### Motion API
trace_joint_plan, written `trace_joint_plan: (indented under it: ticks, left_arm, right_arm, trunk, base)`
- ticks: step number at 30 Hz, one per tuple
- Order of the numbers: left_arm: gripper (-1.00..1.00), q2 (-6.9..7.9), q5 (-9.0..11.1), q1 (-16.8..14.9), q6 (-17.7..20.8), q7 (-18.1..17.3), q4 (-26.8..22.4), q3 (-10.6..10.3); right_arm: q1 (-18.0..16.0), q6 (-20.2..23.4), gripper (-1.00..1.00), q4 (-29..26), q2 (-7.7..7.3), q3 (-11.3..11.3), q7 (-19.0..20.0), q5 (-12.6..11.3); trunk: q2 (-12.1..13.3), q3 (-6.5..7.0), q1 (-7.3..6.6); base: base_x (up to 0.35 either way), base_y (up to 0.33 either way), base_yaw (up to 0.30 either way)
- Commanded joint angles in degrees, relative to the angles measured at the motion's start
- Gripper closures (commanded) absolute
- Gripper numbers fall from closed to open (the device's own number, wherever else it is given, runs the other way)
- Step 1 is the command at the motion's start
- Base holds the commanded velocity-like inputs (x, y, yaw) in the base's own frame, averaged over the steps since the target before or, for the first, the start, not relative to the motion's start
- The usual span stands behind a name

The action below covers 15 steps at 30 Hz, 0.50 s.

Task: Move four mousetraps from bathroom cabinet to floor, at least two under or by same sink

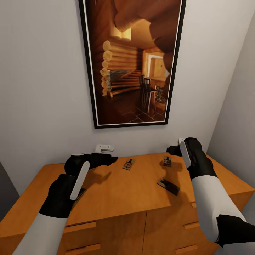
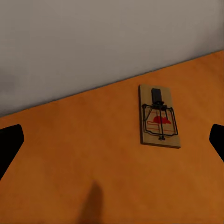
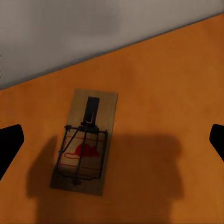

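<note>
Both pincers are hovering wide open over the cabinet [image 1: 117,193] top's back edge, each above a mousetrap [image 2: 159,116]: light, stiff, flat boards, probably best pinched across their long edges.

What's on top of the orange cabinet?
Three mousetraps lie on the cabinet. The left arm covers part of the top, so more may hide there.

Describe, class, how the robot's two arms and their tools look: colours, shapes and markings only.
In this simulator render each arm has a smooth white tubular forearm and a bulky black wrist housing with a pale grey strip along it. The left tool and right tool are black. In the wrist views their fingers are plain black blunt tabs. No cables or lettering are visible.
</note>
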Motion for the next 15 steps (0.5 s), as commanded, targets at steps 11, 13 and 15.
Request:
trace_joint_plan:
  ticks: [11,13,15]
  left_arm:
    - [-1.0,-0.05,-0.14,-0.05,0.25,-0.28,-0.04,0.04]
    - [-1.0,-0.05,-0.14,-0.05,0.25,-0.29,-0.04,0.04]
    - [-1.0,-0.06,-0.14,-0.05,0.25,-0.31,-0.04,0.04]
  right_arm:
    - [-0.04,0.17,-1.0,2.48,0.15,-0.66,-0.56,-0.48]
    - [-0.04,0.17,-1.0,3.66,0.14,-1.26,-0.58,-0.47]
    - [-0.06,0.17,-1.0,4.75,0.14,-2.06,-0.61,-0.47]
  trunk:
    - [-0.04,-0.07,0.0]
    - [-0.04,-0.07,0.0]
    - [-0.04,-0.07,0.0]
  base:
    - [0.0,0.0,0.0]
    - [0.0,0.0,0.0]
    - [0.0,0.0,0.0]
